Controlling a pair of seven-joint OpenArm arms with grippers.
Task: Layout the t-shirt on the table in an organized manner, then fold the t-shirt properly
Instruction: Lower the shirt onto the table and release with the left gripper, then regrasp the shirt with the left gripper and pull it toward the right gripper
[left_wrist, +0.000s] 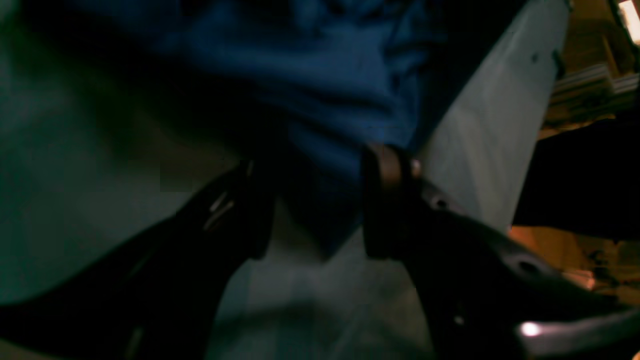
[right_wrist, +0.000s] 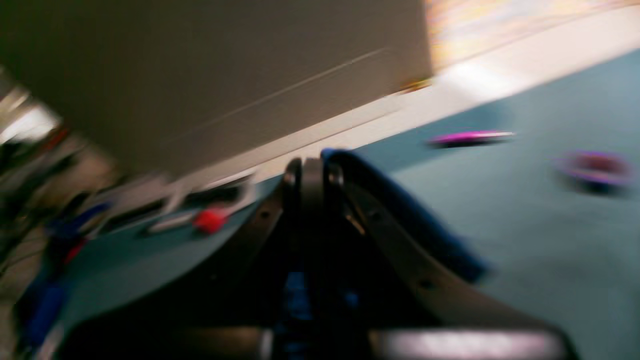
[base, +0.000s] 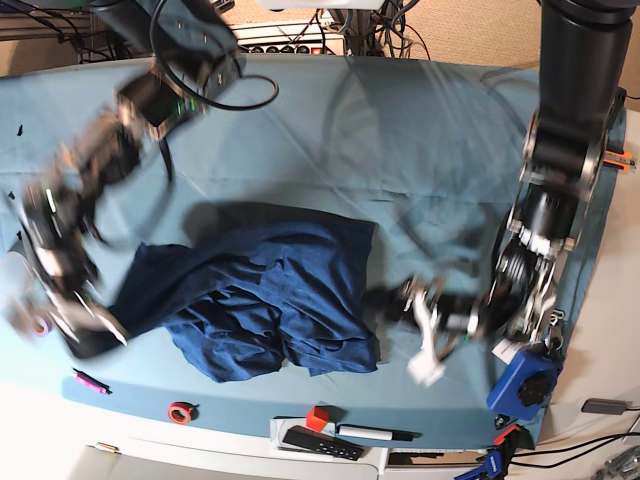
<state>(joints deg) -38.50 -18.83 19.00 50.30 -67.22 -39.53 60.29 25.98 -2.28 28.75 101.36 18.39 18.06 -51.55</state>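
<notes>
Right end effector (right_wrist: 312, 172) clenched on t-shirt (base: 270, 295) edge, near-left of worktop (base: 420, 130); left end effector (left_wrist: 317, 205) released, in the air to the shirt's right.

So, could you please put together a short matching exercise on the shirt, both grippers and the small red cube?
Things:
1. t-shirt
2. left gripper
3. right gripper
4. red cube

States:
A. fingers apart, nothing between them
B. crumpled in a heap on the table
C. fingers shut on navy fabric
D. at the front edge, beside the black remote

Pairs: 1-B, 2-A, 3-C, 4-D
</notes>
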